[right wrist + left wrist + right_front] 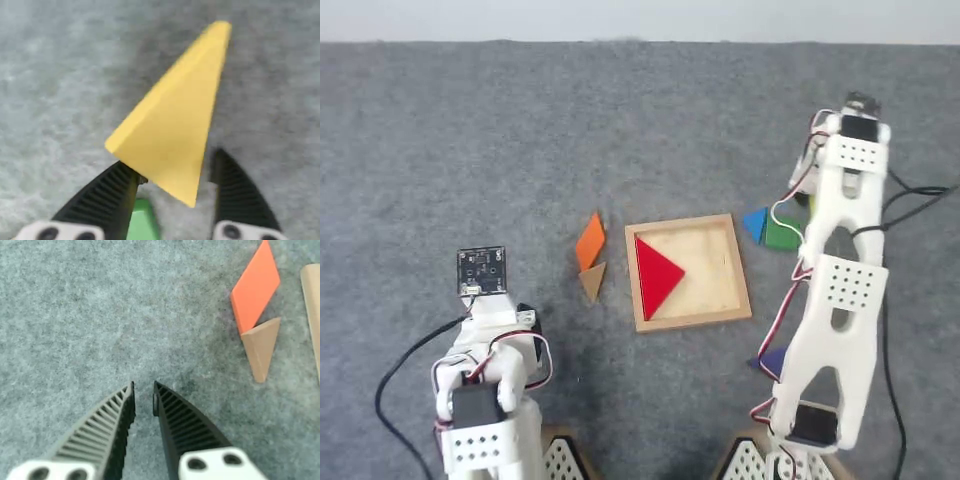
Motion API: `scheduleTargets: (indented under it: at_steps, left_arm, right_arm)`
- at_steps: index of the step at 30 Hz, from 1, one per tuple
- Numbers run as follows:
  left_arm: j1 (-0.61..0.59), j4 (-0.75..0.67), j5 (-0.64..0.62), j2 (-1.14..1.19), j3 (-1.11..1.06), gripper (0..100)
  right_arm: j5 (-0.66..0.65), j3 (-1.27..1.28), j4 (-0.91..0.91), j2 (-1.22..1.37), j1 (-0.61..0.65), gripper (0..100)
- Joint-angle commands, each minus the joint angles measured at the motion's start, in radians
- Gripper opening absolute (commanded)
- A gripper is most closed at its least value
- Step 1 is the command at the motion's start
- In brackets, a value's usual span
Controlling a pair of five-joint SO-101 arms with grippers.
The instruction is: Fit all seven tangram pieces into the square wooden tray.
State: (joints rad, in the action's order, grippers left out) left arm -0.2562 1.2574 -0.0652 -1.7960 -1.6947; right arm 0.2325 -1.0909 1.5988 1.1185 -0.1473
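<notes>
left gripper low over grey carpet, jaws a narrow slit, nothing between. purple piece partly under right arm. wooden tray mid-table, red triangle flat inside, left half. orange parallelogram and tan triangle just left of tray, touching. blue triangle, green piece right of tray. farthest: right gripper spread, straddling yellow triangle at its corner; one side touching it, other just clear.

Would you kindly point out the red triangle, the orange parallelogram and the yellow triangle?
red triangle (pixel 655 272), high view, middle of its top face.
orange parallelogram (pixel 255 287), left wrist view, middle of its top face.
yellow triangle (pixel 175 130), right wrist view, middle of its broad face.
</notes>
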Motion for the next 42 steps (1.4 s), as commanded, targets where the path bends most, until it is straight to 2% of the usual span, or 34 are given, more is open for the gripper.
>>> scheduleTargets:
  at_steps: [1, 12, 14, 17, 22, 27, 33, 37, 42]
  left_arm:
    - [-0.005, 0.005, -0.009, -0.018, 0.012, 6]
    - [-0.005, 0.005, -0.009, -0.018, 0.012, 6]
    - [-0.005, 0.005, -0.009, -0.018, 0.012, 6]
    - [-0.005, 0.005, -0.009, -0.018, 0.012, 6]
    - [-0.005, 0.005, -0.009, -0.018, 0.012, 6]
    - [-0.005, 0.005, -0.009, -0.018, 0.012, 6]
    - [-0.005, 0.005, -0.009, -0.018, 0.012, 6]
    - [-0.005, 0.005, -0.009, -0.018, 0.012, 6]
    - [-0.005, 0.005, -0.009, -0.018, 0.012, 6]
  right_arm:
    - [-0.018, -0.028, 0.028, -0.007, -0.035, 8.5]
    - [-0.026, -0.031, 0.044, -0.016, -0.102, 6.1]
    - [-0.038, -0.066, 0.087, -0.025, -0.099, 0.8]
    - [-0.112, -0.157, 0.202, -0.056, -0.070, 0.6]
    - [-0.140, -0.137, 0.203, -0.188, -0.041, 0.6]
    - [-0.193, 0.100, 0.202, -0.403, 0.065, 0.6]
    - [-0.325, 0.494, 0.191, -0.707, 0.302, 0.7]
    - [-0.420, 0.720, 0.076, -0.842, 0.435, 0.7]
    - [-0.534, 0.898, -0.064, -0.886, 0.524, 0.7]
